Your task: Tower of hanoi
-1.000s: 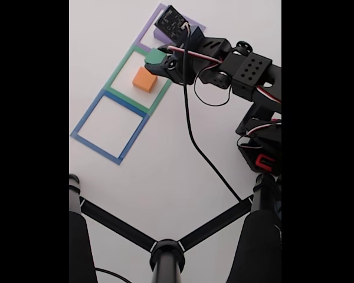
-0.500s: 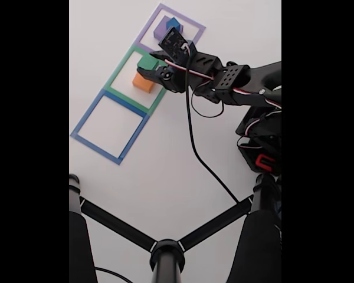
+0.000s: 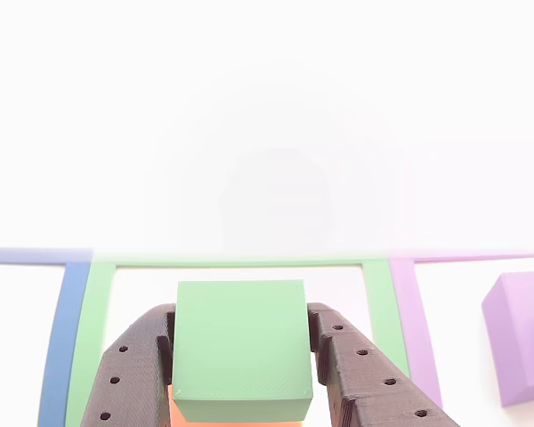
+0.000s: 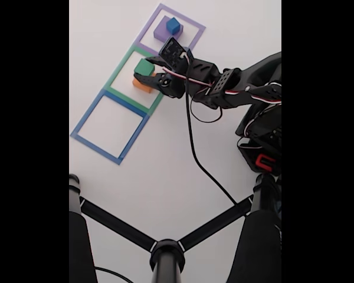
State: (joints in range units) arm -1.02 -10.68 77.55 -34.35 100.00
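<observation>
The green cube (image 3: pixel 240 351) sits between my gripper's (image 3: pixel 240 311) two dark fingers (image 3: pixel 133 374), which press on its left and right sides. A sliver of the orange block (image 3: pixel 180 414) shows right under it. In the fixed view the gripper (image 4: pixel 145 69) holds the green cube (image 4: pixel 143 65) above the orange block (image 4: pixel 140 86), inside the green taped square. The small blue cube (image 4: pixel 173 25) rests on the flat purple block (image 4: pixel 161 30) in the purple taped square. The purple block (image 3: pixel 521 334) also shows at the right of the other view.
Three taped squares lie in a diagonal row: purple outline (image 4: pixel 189 23), green outline (image 4: pixel 119 71), and blue outline (image 4: pixel 85 121) with nothing inside. A black cable (image 4: pixel 194 147) trails from the arm. Black stand legs (image 4: pixel 118 227) cross the lower table.
The gripper carried the green cube down and left from the purple square's edge to above the orange block. The blue cube on the purple block came into sight.
</observation>
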